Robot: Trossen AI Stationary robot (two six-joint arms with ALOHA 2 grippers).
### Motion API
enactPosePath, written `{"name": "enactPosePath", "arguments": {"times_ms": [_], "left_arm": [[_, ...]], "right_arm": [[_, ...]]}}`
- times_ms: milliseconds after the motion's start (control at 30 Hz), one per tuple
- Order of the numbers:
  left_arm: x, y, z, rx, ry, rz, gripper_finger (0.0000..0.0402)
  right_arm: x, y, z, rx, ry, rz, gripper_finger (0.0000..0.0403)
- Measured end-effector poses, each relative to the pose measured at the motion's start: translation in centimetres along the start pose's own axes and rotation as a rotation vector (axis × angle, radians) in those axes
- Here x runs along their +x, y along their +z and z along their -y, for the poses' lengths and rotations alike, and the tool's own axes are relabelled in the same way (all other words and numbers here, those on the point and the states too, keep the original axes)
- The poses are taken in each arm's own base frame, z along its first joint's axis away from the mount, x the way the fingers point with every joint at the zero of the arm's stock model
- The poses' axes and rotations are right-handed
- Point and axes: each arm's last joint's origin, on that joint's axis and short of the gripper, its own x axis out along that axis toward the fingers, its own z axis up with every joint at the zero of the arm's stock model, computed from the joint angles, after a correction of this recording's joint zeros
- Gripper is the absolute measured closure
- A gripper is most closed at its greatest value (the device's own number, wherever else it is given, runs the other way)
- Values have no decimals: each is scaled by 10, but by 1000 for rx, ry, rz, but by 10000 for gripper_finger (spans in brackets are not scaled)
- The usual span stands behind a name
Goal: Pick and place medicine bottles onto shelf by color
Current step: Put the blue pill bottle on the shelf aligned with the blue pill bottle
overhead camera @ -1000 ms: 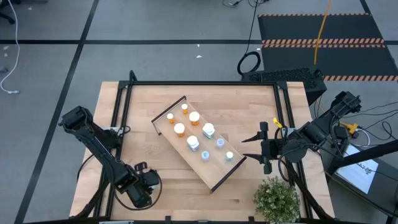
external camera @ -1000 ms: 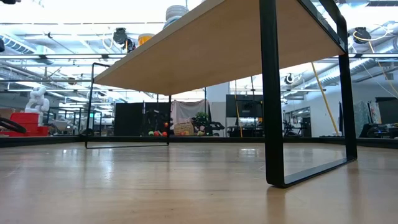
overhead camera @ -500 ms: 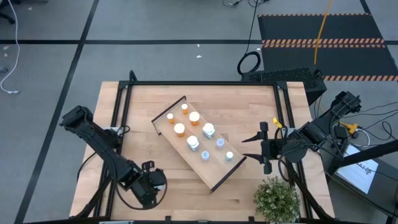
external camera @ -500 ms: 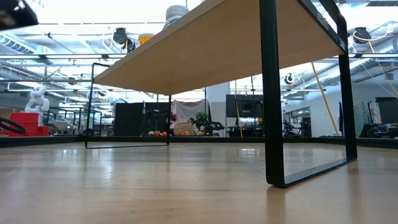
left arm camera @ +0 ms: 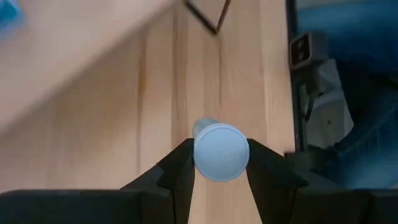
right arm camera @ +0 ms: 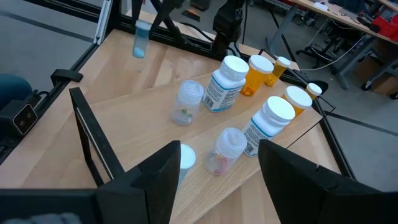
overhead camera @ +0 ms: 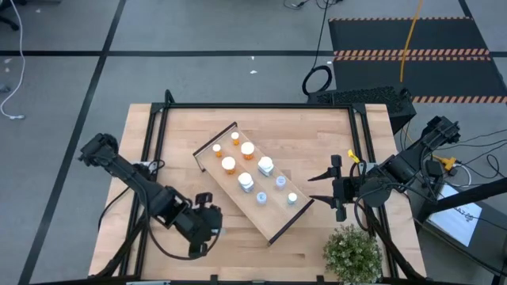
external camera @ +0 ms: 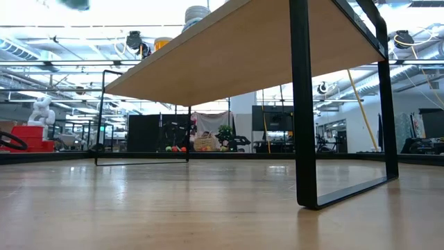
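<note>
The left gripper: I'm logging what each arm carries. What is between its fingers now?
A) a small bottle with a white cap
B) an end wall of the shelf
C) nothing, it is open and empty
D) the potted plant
A: in the left wrist view the left gripper has its two fingers closed on either side of a small bottle with a white ribbed cap, held above the table.

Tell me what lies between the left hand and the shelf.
Only bare tabletop separates the left hand, shut on a pale bottle, from the shelf, as the high view shows.
</note>
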Motion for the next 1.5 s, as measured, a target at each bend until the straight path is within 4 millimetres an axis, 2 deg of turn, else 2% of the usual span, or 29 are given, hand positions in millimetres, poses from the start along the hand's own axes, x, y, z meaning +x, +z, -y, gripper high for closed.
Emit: {"name": "enactPosePath", "arguments": {"times_ms": [367,933,1233,1433,1500], "left_arm": [[-29,40,-20,113,-4,113,266],[-62,75,-45,184,9,248,266],[-73,93,-55,224,5,305,266],[-72,106,-58,251,21,316,266],[-70,115,-60,255,27,337,266]], "right_arm": [[0,0,0,-16,-3,0,191],[0,2,0,3,-3,16,191],[0,2,0,3,-3,16,191],[0,3,0,7,-2,25,191],[0,3,0,10,-2,27,191]]}}
